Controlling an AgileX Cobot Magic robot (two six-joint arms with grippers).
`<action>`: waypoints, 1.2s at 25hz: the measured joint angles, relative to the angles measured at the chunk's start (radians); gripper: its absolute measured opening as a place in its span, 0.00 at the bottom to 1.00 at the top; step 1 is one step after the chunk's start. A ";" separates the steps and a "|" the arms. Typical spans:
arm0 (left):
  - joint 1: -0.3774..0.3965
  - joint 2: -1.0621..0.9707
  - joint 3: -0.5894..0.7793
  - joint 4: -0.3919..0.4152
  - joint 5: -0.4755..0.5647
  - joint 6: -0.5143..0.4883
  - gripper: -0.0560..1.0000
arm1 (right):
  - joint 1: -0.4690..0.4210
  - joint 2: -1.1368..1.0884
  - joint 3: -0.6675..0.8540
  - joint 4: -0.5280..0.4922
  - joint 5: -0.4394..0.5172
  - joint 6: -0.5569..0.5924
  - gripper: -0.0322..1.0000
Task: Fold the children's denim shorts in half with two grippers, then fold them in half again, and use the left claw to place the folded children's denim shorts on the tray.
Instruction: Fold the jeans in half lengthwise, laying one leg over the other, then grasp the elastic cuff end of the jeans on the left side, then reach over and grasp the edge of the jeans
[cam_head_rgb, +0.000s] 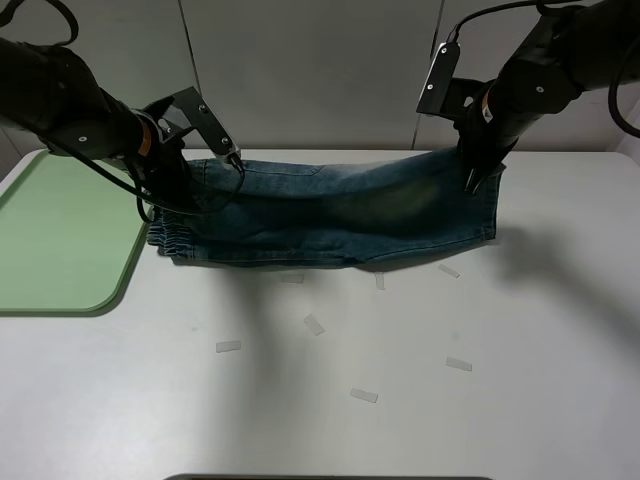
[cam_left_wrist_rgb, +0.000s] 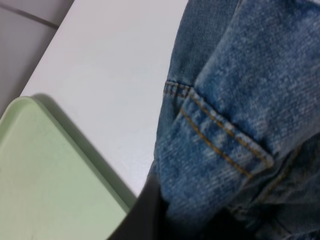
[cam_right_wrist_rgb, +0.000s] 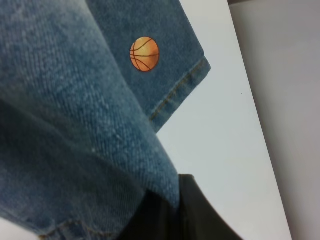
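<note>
Left end effector (cam_head_rgb: 183, 186) is clenched on the shorts (cam_head_rgb: 340, 212) at the end with the gathered waistband (cam_head_rgb: 190, 250), and its dark fingers (cam_left_wrist_rgb: 142, 220) are buried in bunched denim. The left wrist view shows a pocket seam (cam_left_wrist_rgb: 225, 140) with orange stitching close against them. Right end effector (cam_head_rgb: 478, 176) is clamped on the opposite end, at the far corner of a leg, with its fingers pointing down into the cloth.

Between the two grips the shorts stretch sideways across the bench (cam_head_rgb: 420, 420). Their far edge is lifted and fairly taut, and their near edge rests on the surface. The waistband lies just beside the right rim of the tray (cam_head_rgb: 60, 240); whether they touch cannot be told. A basketball print (cam_right_wrist_rgb: 144, 54) shows on the leg near its hem.

Left arm (cam_head_rgb: 70, 110) reaches in from the far left and slopes down toward the middle, wrist bracket uppermost. Right arm (cam_head_rgb: 560, 70) comes from the far right, angled steeply down and inward. White scraps (cam_head_rgb: 314, 324) lie scattered on the bench nearer the camera.
</note>
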 joint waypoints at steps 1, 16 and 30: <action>0.000 0.000 0.000 0.000 0.000 0.000 0.12 | 0.000 0.000 0.000 -0.001 -0.003 0.001 0.04; 0.001 0.021 -0.002 0.045 -0.043 0.001 0.99 | -0.015 0.012 0.000 -0.086 -0.046 0.250 0.70; 0.001 -0.027 -0.002 -0.034 0.036 -0.087 0.99 | -0.015 0.012 0.000 -0.011 -0.048 0.258 0.70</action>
